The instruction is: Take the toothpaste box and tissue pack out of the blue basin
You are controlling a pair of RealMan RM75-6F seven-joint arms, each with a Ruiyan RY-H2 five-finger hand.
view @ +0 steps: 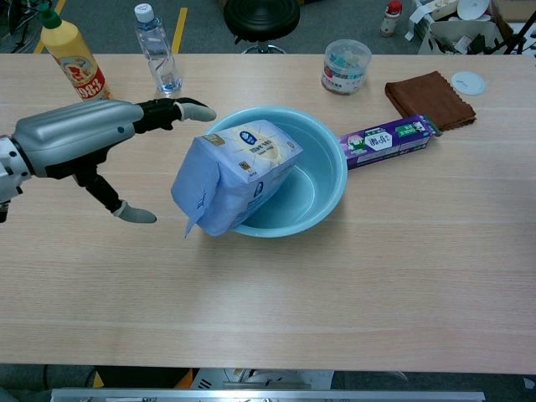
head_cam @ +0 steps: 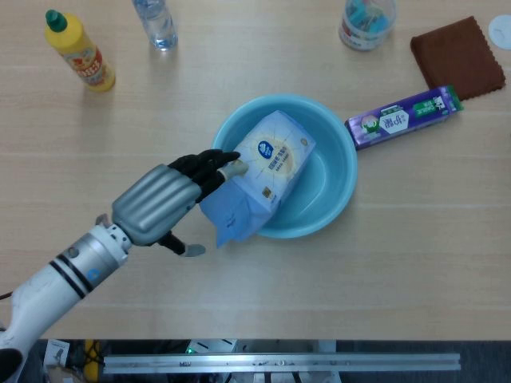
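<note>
The left hand [head_cam: 160,203] reaches, fingers spread and empty, just beside the pale blue plastic tissue pack [head_cam: 257,177]. The pack leans over the round blue basin [head_cam: 335,191] rim. The purple toothpaste box [head_cam: 403,117] lies well beyond.

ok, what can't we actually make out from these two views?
- Right robot hand: outside both views.
- Left robot hand contact with the tissue pack: head view overlaps fingertips and pack; chest view shows the fingers beside it. Touching cannot be told.
- Blue basin floor: partly covered by the pack.
- Toothpaste box print: too small.
- Water bottle: top cut off in head view.
</note>
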